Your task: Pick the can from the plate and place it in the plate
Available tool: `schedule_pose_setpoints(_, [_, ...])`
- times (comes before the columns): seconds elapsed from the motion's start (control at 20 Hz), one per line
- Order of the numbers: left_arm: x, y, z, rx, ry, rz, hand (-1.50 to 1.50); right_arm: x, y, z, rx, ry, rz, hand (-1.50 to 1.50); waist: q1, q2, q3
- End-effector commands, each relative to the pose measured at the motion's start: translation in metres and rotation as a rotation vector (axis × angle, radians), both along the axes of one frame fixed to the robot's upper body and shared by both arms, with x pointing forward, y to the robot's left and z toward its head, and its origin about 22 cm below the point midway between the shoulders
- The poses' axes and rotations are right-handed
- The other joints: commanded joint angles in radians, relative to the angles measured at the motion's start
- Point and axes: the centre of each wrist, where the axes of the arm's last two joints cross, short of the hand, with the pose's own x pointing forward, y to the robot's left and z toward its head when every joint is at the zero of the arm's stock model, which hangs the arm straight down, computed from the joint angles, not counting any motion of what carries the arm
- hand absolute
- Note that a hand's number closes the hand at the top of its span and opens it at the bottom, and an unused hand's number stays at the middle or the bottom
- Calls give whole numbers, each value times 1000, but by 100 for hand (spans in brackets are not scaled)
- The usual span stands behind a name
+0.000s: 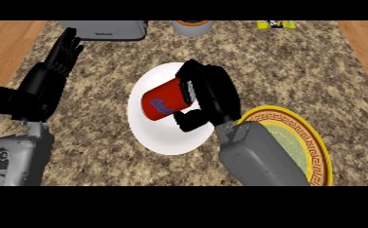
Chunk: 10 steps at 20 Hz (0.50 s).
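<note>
The red can (164,103) sits inside the right hand (214,94), whose black fingers and thumb curl round its far end: fingers over the upper side, thumb under the lower side. The can is tilted, its free end pointing to the view's lower left, and it lies over the middle of the white plate (155,137). Whether it is lifted clear of that plate or touches it cannot be told from this steep view.

Judged by its look, the can is a small, rigid metal cylinder with a smooth printed wall. It is likely light and stiff enough not to dent under a wrap, but slick, and ready to roll if set down on its side. The sensible hold is the one shown, round the curved wall with the thumb opposite the fingers. Taking it nearer the middle of its length would keep it from swinging. It should go down on its flat end.

The yellow-rimmed plate (318,142), with a key pattern and a green centre, lies just beside the white one to the right, partly under the right forearm. It is probably the target.

The left hand (54,68) rests at the view's left, spread, fingers up, holding nothing.

At the granite counter's (93,120) far edge stand a grey appliance (108,29), a grey cup (193,28) and a yellow packet (277,25), all well apart from the plates
</note>
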Motion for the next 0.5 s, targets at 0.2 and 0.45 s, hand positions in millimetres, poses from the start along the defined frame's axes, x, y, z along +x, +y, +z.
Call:
schedule_pose_setpoints(0.2, [-1,-3,9,12,1,-5,0,46,35,-28,-104,20,-30,150,2,0,0])
schedule_pose_setpoints(0.45, [4,-7,-12,14,-8,-18,0,59,45,-50,-64,91,-78,150,26,7,0])
